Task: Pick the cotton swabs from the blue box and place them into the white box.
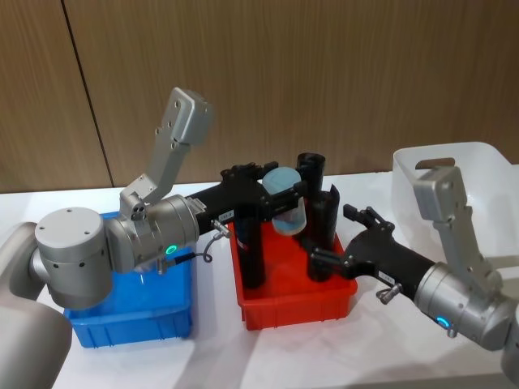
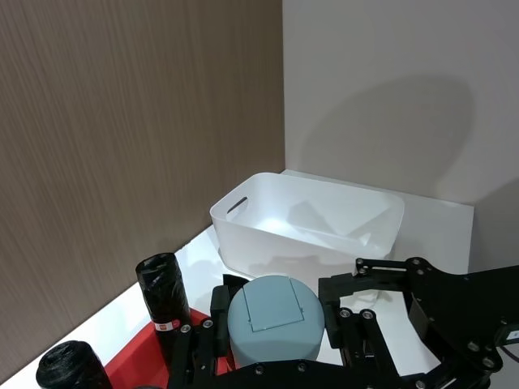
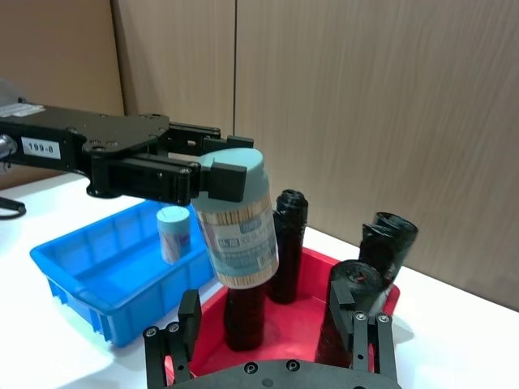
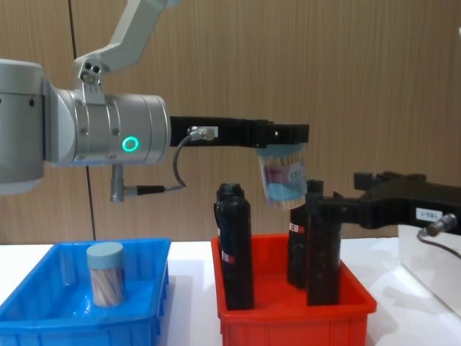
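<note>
I read the white box [image 2: 268, 243] as empty, so nothing is delivered yet. The blue box [image 4: 43, 321] holds one swab jar [image 4: 105, 274]. The left tool [image 4: 284, 137] pinches a second swab jar [image 4: 283, 176] above the red bin [image 4: 288, 321]. The right tool [image 1: 336, 239] is spread, just beside it.

**Silver arms, black grippers**

The left arm [image 4: 108, 130] and the right arm [image 1: 466, 296] are built from smooth, round silver-grey segments. Each carries a small glowing ring light [image 4: 130, 144], green on the left arm and blue on the right. The left gripper [image 1: 281, 193] and the right gripper [image 1: 332, 239] are matt black and angular, with small screws [image 3: 151, 332]. A thin grey cable [image 4: 176, 169] joins the left one, which bears a white number label [image 3: 39, 147].
</note>
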You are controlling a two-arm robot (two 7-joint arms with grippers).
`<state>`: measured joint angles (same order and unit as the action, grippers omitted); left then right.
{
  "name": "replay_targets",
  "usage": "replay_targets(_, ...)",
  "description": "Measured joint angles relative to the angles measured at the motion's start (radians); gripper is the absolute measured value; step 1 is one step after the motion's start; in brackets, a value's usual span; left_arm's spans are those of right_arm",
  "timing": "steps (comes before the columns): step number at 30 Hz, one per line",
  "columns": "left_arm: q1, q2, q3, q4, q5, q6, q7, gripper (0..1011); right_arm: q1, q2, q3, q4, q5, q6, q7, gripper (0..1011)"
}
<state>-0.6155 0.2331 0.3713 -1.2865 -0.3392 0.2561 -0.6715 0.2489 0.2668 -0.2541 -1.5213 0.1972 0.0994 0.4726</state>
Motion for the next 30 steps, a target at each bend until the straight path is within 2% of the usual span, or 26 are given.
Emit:
replay_targets(11, 0.0, 0.0, 0.0, 0.0, 0.0, 0.0, 0.0, 669, 0.057, -0.028, -0.009, 0.067, 0.024, 0.009, 0.048, 1001)
replay_targets(30, 0.0, 0.0, 0.0, 0.0, 0.0, 0.0, 0.0, 669, 0.137, -0.071, -0.03, 0.166, 0.027, 0.006, 0.082, 1001)
